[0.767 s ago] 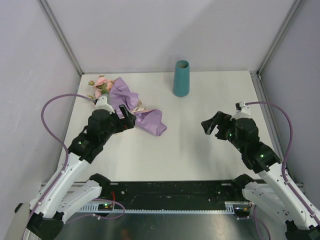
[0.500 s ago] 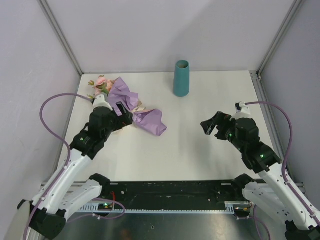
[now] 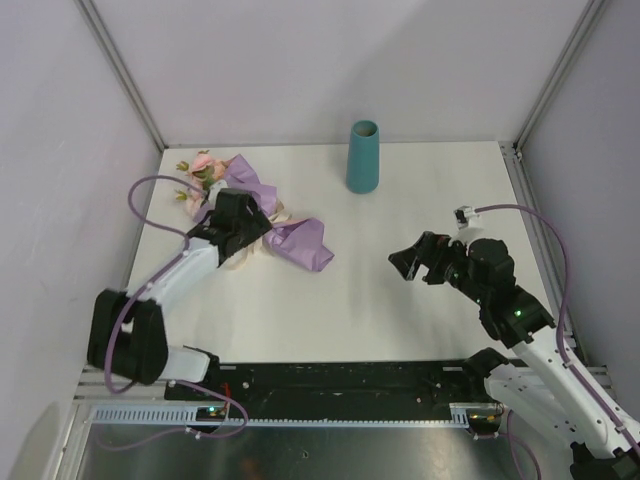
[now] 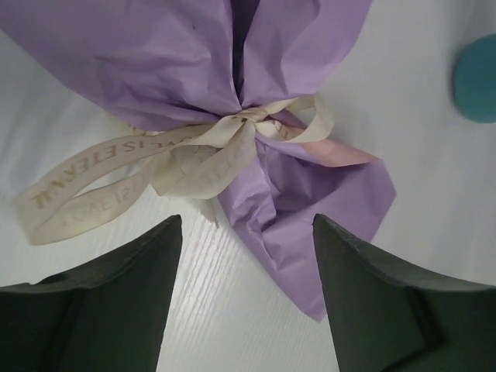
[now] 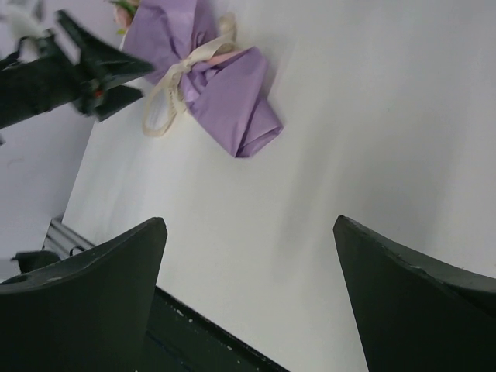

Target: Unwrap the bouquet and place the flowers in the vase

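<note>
Bouquet [image 3: 265, 218] lies on its side at the upper left of the overhead view, on the white table [image 3: 420, 200]. Its pink flowers [image 3: 200, 170] point toward the far left corner and the folded tail of lilac paper [image 3: 305, 245] points toward the middle of the frame. The left gripper [image 3: 252, 228] sits right over the tied waist of the bundle, but from above its dark body hides how the jaws stand. The teal vase [image 3: 363, 157] stands upright at the top centre, well apart from the bouquet, and the right gripper [image 3: 408, 262] hovers over bare table at the middle right, far from both. The left wrist view settles what the overhead one cannot: the left gripper [image 4: 246, 226] has its jaws spread wide and grips nothing, while the bouquet [image 4: 294, 194] fills the upper part of the frame. A cream ribbon [image 4: 147, 170] with gold lettering is knotted around the pinched paper [image 4: 155, 62]; its loop trails to the left, close above the left finger, and the crinkled paper tail reaches down between the two fingers. A slice of the vase [image 4: 477, 77] shows at the upper right edge. In the right wrist view the right gripper [image 5: 249, 225] is wide open and empty over bare table. The bouquet [image 5: 225, 101] lies small at the upper left, well beyond the fingers, with its ribbon [image 5: 172, 89] loop toward the left gripper [image 5: 143, 79] just beside it. A trace of the flowers [image 5: 122, 9] shows at the top edge.
</note>
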`<move>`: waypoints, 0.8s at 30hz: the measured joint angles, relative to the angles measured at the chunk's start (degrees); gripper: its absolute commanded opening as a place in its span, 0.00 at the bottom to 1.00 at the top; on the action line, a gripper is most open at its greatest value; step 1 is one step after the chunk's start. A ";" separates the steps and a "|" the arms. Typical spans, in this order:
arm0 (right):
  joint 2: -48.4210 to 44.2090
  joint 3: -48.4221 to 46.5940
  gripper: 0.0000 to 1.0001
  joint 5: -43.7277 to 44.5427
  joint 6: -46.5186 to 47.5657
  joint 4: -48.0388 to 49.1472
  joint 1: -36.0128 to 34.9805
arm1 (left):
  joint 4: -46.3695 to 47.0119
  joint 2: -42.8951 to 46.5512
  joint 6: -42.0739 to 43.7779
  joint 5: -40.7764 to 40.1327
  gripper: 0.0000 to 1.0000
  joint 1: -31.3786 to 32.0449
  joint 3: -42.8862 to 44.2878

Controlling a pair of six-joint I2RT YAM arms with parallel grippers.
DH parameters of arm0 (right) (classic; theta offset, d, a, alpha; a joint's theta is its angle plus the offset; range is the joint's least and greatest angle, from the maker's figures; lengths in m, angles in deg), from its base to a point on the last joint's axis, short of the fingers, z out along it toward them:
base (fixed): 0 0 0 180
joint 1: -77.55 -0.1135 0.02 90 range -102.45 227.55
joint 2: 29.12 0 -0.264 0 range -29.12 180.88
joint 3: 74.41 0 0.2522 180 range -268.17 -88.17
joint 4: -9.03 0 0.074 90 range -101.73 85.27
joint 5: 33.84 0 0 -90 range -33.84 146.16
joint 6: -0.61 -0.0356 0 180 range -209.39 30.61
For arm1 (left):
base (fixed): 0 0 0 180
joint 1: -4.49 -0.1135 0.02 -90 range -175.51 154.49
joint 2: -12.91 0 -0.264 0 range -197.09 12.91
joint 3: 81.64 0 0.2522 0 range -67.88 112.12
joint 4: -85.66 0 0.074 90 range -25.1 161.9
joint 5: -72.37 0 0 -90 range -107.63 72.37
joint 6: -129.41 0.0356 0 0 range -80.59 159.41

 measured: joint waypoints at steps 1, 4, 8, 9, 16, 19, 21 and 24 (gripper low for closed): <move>-0.04 0.33 0.95 -0.83 0.20 0.37 0.00 | 0.87 -2.05 -0.63 0.63 0.71 0.00 0.04; -0.04 1.09 0.93 -3.58 0.87 1.57 0.00 | 3.65 -8.59 -2.05 3.19 0.69 0.00 0.04; -0.04 1.20 0.92 -5.92 1.60 2.91 0.00 | 7.65 -12.81 -3.48 6.29 0.68 0.00 -0.02; -0.04 1.20 0.92 -6.21 1.81 3.10 0.00 | 9.20 -13.49 -3.85 6.95 0.68 0.02 -0.04; -0.04 1.62 0.90 -6.51 2.21 3.08 0.00 | 13.86 -16.17 -5.07 8.76 0.60 0.61 -0.22; 0.02 1.81 0.89 -6.32 2.21 2.99 0.00 | 14.99 -16.52 -5.46 8.81 0.58 1.16 -1.27; 0.07 1.81 0.88 -6.21 2.21 3.02 0.11 | 15.85 -16.61 -5.81 8.81 0.53 1.60 -2.25; 0.17 1.81 0.87 -5.86 2.14 3.02 0.46 | 16.59 -16.87 -5.92 9.09 0.42 2.19 -3.28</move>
